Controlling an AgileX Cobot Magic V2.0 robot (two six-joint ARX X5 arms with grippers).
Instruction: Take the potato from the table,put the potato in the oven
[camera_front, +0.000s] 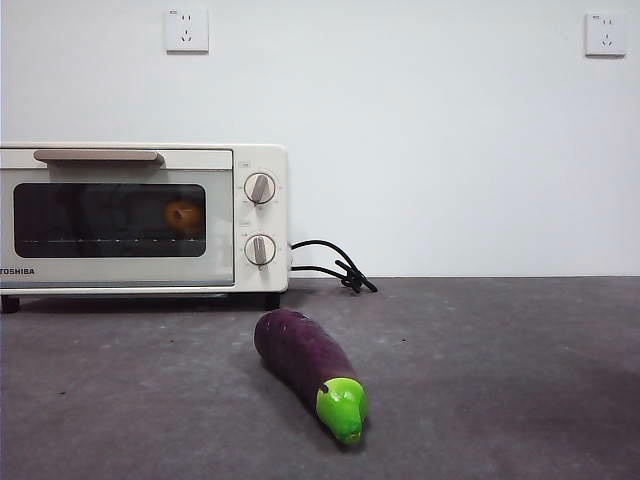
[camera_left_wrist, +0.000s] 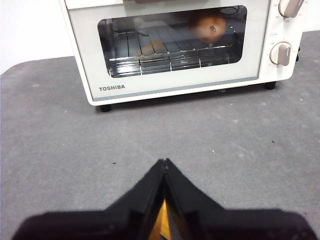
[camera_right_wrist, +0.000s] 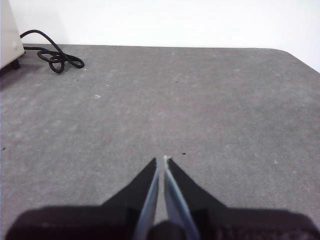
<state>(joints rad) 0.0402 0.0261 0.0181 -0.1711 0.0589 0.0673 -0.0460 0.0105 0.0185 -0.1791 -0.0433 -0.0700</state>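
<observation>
One potato (camera_front: 184, 215): orange-brown, rounded, lying on the wire rack inside the oven (camera_front: 240, 290), seen through the dark glass door toward the knob end of the window. In the left wrist view the potato (camera_left_wrist: 210, 27) shows a dark spot facing the glass.

One oven: cream-white, marked Toshiba, door closed, bar handle (camera_front: 98, 156) along the top of the door. Two round knobs (camera_front: 260, 188), one above the other, beside the door. It stands on the worktop (camera_front: 500, 380) against the white wall.

One eggplant (camera_front: 305, 365): long, purple, green tip, lying on the worktop in front of the oven, below the knob end, tip pointing away from the oven toward the camera. It touches neither the oven nor any pincer.

One black cord (camera_front: 335, 265): leaves the oven's knob side and lies coiled on the worktop just beside it.

Two wall sockets (camera_front: 187, 30): one above the oven, one well apart from it near the far corner of the wall.

Left pincer (camera_left_wrist: 164, 162): jaws pressed together tip to tip, holding nothing, over bare worktop facing the oven door, apart from it.

Right pincer (camera_right_wrist: 161, 160): jaws drawn in to a narrow slit, holding nothing, over bare worktop well away from the oven on its cord side.

Nothing stands between either pincer and the oven.
</observation>
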